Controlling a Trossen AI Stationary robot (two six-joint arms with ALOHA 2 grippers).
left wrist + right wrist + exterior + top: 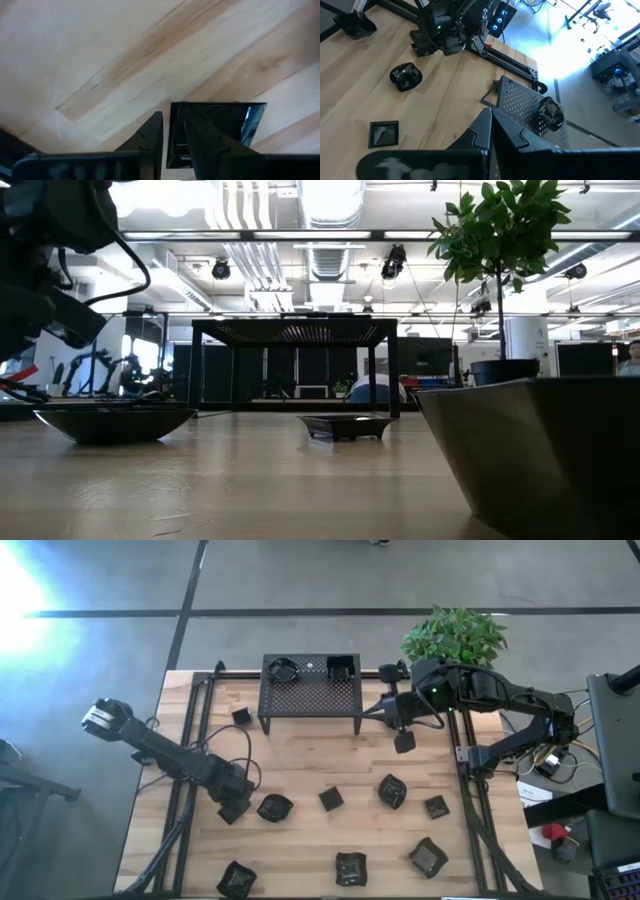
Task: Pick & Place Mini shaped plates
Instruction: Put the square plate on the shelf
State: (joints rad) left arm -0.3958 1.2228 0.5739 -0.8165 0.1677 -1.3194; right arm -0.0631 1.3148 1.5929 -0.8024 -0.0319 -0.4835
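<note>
- Since two small dark plates already sit on the black perforated rack [311, 683], a rounded plate [284, 668] and a square plate [340, 666], I judge the job begun but mostly still to do.
- Eight plates lie spread on the wooden table [300, 760]: a small square one [241, 716] beside the rack, and others near the front, among them a round dish [274, 807] and a leaf-like dish [392, 791].
- The left gripper [233, 808] is low over the table beside that round dish; its wrist view shows narrowly parted fingers [150, 137] straddling the rim of a square dish [212, 127], grip not confirmed.
- The right gripper [404, 739] hangs near the rack's right end, fingers together, holding nothing.
- A potted plant [455, 635] stands behind the table; beyond is grey floor and an office-like hall with ceiling lights.
</note>
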